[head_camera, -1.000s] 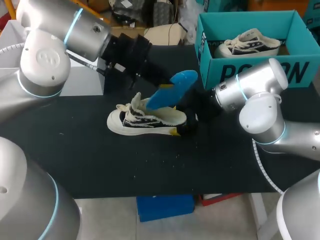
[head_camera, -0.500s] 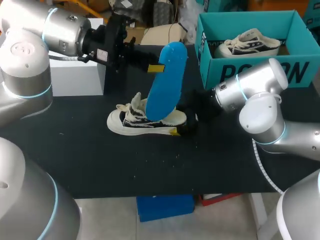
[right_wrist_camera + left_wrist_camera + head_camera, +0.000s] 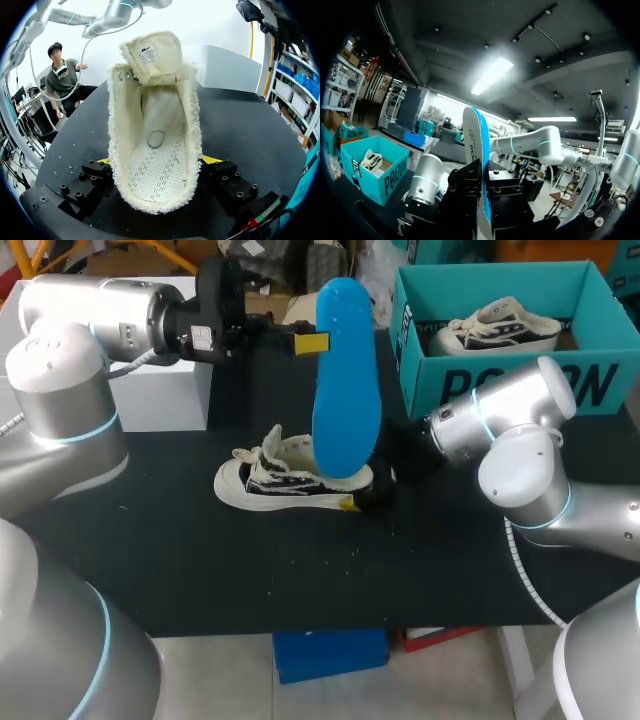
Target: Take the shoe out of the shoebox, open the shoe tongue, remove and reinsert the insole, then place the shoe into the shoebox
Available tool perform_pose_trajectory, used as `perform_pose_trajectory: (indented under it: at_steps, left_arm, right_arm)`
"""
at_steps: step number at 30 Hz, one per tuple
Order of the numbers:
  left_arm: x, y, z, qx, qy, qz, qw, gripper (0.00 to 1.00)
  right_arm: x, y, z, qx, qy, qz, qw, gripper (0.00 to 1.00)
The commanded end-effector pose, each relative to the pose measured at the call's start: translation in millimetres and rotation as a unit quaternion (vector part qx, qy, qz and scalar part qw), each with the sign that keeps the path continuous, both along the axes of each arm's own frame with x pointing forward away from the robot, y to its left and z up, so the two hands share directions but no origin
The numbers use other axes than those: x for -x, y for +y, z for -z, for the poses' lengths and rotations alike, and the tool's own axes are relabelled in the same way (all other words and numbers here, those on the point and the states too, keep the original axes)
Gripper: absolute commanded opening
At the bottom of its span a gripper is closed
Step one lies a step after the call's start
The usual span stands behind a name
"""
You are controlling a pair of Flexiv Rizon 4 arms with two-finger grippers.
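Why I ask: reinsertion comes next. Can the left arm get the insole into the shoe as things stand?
Probably yes: the blue insole, clamped in the left jaws, hangs over the shoe; its opening is bare, tongue back.

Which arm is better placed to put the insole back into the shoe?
Left. The left gripper is shut on the blue insole, held above the shoe. The right gripper clamps the shoe's heel, steadying it.

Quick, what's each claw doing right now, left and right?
Left claw: closed, holding the blue insole on end above the table.
Right claw: closed on the heel end of the shoe.
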State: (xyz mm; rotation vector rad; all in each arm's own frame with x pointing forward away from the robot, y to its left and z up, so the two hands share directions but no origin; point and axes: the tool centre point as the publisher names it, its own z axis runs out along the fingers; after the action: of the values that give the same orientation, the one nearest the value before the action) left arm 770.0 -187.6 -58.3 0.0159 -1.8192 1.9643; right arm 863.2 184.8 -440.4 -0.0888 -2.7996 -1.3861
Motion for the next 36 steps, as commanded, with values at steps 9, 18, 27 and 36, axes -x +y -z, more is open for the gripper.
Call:
perform_pose_trajectory:
  at_steps: [9,18,27,36]
  left_arm:
    - [0.4,-2.5,2.0,0.003,0.0,-0.002,1.0,0.0]
    - [6.5,-6.7,-20.4,0.012,0.053,0.016,0.998,0.0]
    - [15.8,-5.5,-49.5,-0.019,0.043,0.022,0.999,0.0]
    - [24.3,-4.6,-77.1,-0.029,0.018,0.005,0.999,0.0]
  right_arm:
    - [-1.0,0.5,3.2,0.001,0.0,0.0,1.0,0.0]
    - [-1.0,0.5,3.2,0.001,0.0,0.0,1.0,0.0]
    - [-1.0,0.5,3.2,0.001,0.0,0.0,1.0,0.0]
    - [-1.0,0.5,3.2,0.001,0.0,0.0,1.0,0.0]
